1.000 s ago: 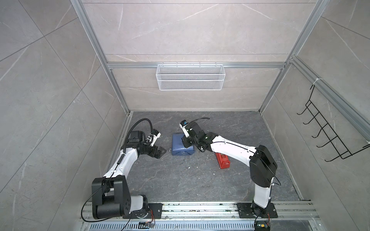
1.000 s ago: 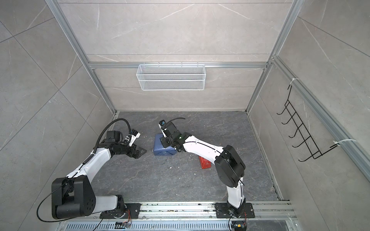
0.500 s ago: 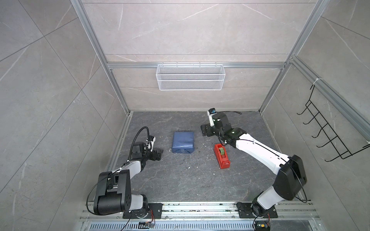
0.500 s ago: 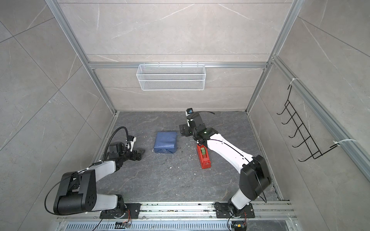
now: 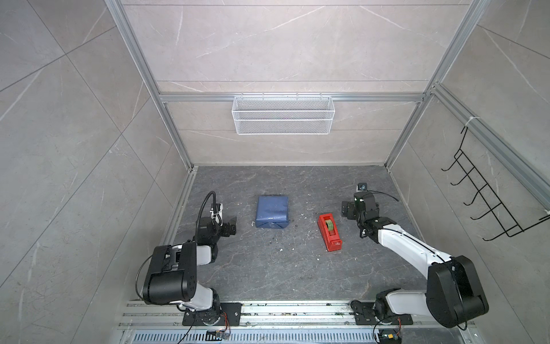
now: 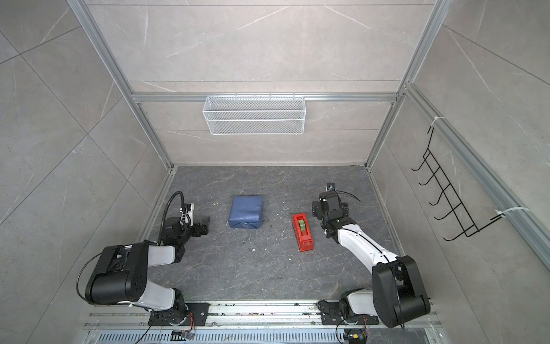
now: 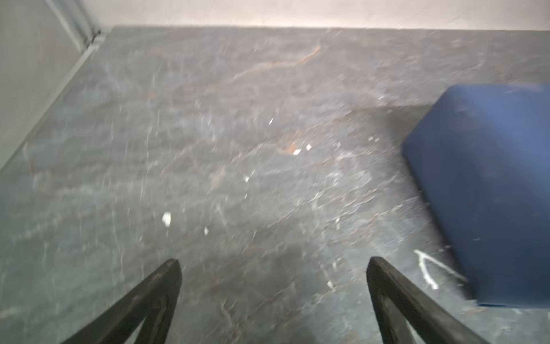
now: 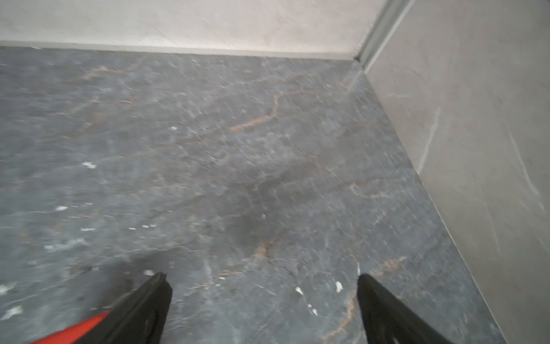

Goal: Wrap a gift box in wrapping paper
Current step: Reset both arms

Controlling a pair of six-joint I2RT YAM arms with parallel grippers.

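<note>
Three tiled walls (image 5: 268, 44) — dark flecked floor (image 5: 268, 268) (wrapping paper (image 5: 272, 211) mid-floor).

Both top views sit high at the front, looking down on the whole counter (image 5: 268, 268). The wrist cameras ride low and close behind the left tool (image 7: 273, 260) and right tool (image 8: 262, 277), facing the back wall (image 8: 178, 20).
</note>
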